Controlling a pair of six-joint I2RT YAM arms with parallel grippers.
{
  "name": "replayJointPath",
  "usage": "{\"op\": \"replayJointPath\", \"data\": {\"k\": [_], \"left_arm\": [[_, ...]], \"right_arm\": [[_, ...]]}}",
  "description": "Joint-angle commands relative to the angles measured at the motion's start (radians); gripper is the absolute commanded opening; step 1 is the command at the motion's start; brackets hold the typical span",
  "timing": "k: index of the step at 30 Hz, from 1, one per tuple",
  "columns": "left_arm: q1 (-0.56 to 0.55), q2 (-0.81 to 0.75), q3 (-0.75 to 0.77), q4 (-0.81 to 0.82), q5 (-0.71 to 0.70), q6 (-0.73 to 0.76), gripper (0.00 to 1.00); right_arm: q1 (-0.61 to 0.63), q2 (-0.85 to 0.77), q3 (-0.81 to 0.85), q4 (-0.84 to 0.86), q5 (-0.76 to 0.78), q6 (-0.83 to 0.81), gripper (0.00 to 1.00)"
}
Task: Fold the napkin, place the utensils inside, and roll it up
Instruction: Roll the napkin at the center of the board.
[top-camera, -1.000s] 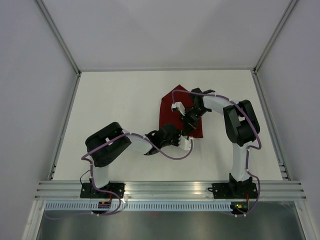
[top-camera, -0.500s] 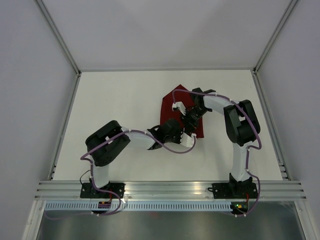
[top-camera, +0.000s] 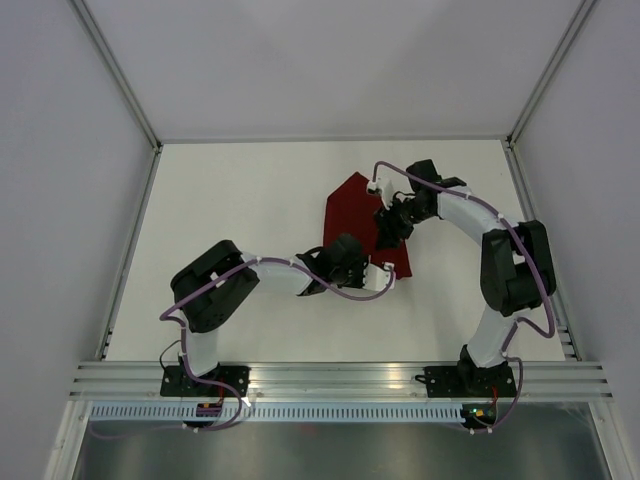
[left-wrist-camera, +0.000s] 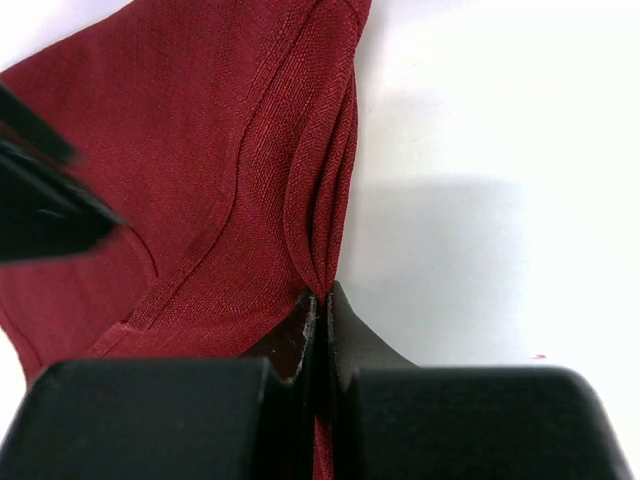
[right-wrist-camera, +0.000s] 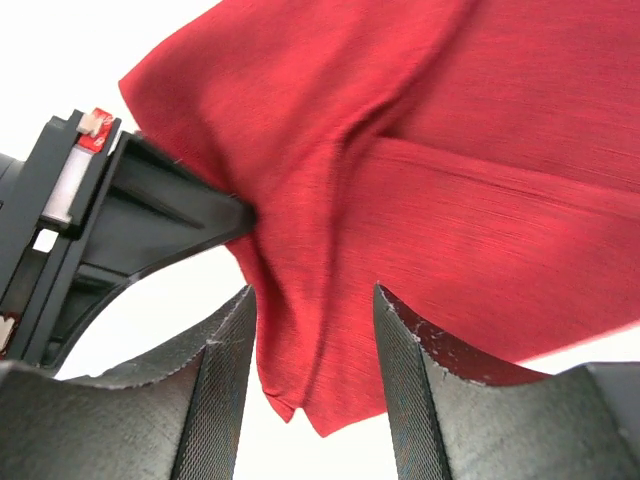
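Left gripper (left-wrist-camera: 318, 300) pinches the napkin's (left-wrist-camera: 200, 150) near edge, cloth stretching ahead of it; right gripper (right-wrist-camera: 315, 310) spread over a corner.

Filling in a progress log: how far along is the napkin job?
Done: nothing finished; the napkin lies creased, partly doubled over. In hand: the left gripper is shut on its edge, the right gripper open astride a corner. Left: completing the fold, adding the fork (none in view), rolling.

top: high overhead, near side, whole worktop (top-camera: 230, 200) | wrists: close-up just behind left pincer (left-wrist-camera: 320, 300), right pincer (right-wrist-camera: 312, 300), facing forward | shared: napkin (top-camera: 350, 205) at both pincers' tips
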Motion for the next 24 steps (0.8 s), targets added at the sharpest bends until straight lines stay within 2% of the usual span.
{"op": "replayJointPath", "data": {"k": [1, 13, 19, 24], "left_arm": [[-0.004, 0.002, 0.026, -0.119, 0.097, -0.106, 0.02], [0.065, 0.068, 0.230, -0.415, 0.293, -0.241, 0.02], [0.130, 0.152, 0.371, -0.596, 0.434, -0.302, 0.02], [0.193, 0.223, 0.465, -0.710, 0.574, -0.344, 0.02]], "right_arm": [[-0.048, -0.090, -0.055, 0.146, 0.026, 0.110, 0.57], [-0.303, -0.276, -0.185, 0.323, -0.074, 0.220, 0.57], [-0.309, -0.435, -0.330, 0.413, -0.088, 0.161, 0.57], [-0.294, -0.552, -0.428, 0.420, -0.115, 0.029, 0.58]]}}
